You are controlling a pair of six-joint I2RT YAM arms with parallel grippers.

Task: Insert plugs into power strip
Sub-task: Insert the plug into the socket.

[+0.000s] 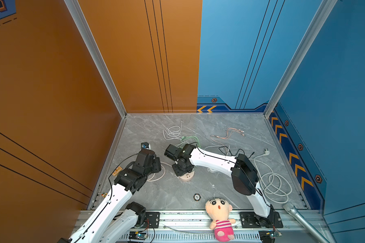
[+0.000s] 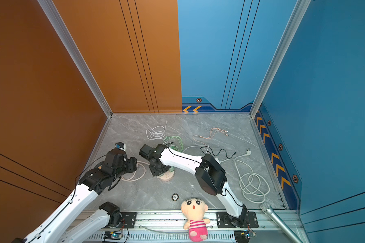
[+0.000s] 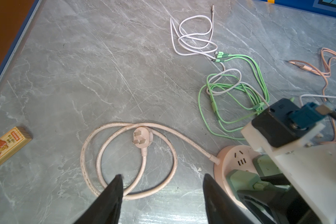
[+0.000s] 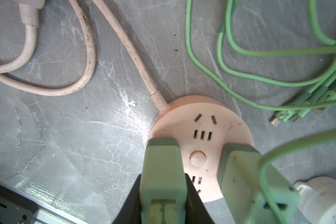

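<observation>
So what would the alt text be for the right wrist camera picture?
The right pincer grips a pale green plug standing on a round pink power strip. A second green plug sits on the strip beside it, with empty sockets between them. A pink cord and green cables lie on the grey table.

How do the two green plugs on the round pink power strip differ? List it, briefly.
The gripped green plug is clamped in the right gripper; the free green plug stands with no gripper on it. The free green plug has a green cable running over it; none runs over the gripped green plug. They stand on opposite sides of the button of the power strip. Both are pale green cubes standing on the strip.
</observation>
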